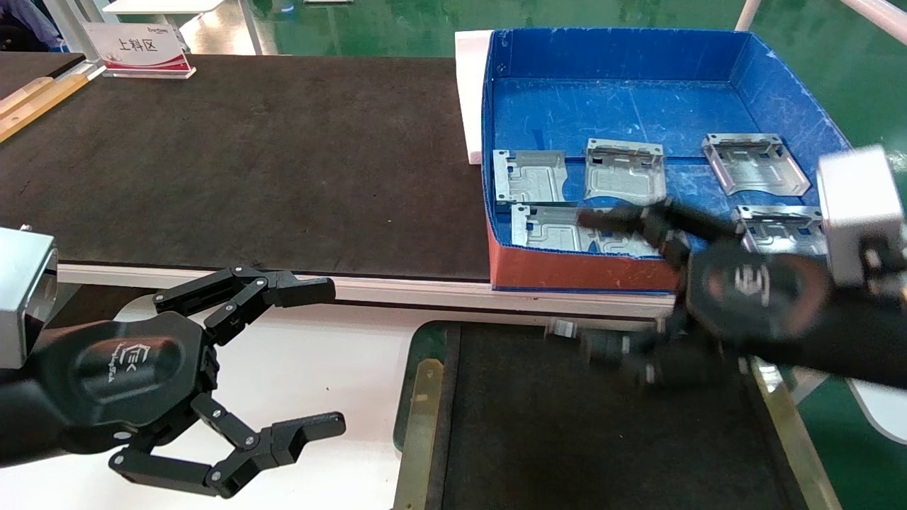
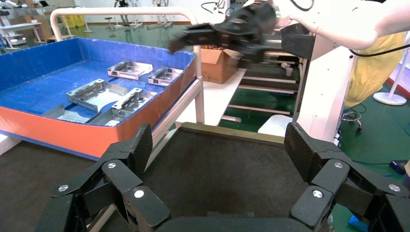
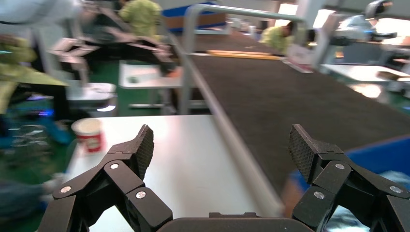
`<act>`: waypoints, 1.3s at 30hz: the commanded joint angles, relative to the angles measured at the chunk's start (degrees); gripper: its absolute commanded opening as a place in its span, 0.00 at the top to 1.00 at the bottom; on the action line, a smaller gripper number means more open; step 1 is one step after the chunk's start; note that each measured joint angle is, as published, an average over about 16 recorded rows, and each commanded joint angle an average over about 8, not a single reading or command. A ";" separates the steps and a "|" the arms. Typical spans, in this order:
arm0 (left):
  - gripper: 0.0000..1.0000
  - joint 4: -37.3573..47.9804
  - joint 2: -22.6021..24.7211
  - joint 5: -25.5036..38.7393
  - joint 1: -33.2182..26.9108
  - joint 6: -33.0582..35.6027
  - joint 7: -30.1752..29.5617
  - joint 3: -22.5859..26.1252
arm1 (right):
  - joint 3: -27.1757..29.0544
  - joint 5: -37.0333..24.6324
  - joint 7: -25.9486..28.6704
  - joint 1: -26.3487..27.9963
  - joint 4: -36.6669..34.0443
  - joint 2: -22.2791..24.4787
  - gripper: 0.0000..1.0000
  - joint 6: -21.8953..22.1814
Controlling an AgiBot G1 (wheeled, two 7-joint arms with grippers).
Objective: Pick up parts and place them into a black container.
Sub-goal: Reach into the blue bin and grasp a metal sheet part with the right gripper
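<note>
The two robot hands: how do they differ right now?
The left hand hovers over the white table, while the right hand is by the blue box's red-brown front, above the black container. The left looks sharp; the right is blurred, seemingly moving. Both are black, open and empty.

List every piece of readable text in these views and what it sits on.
"上料区": on the white and red sign at the far end of the belt.
Embossed logo on the left tool housing: too small to read.
Logo on the right tool housing: blurred.
Red cup: print unreadable.
</note>
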 commanded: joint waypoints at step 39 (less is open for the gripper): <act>0.00 0.00 0.00 0.00 0.00 0.00 0.00 0.00 | -4.81 -17.30 -14.22 32.94 -59.70 -15.20 0.00 25.62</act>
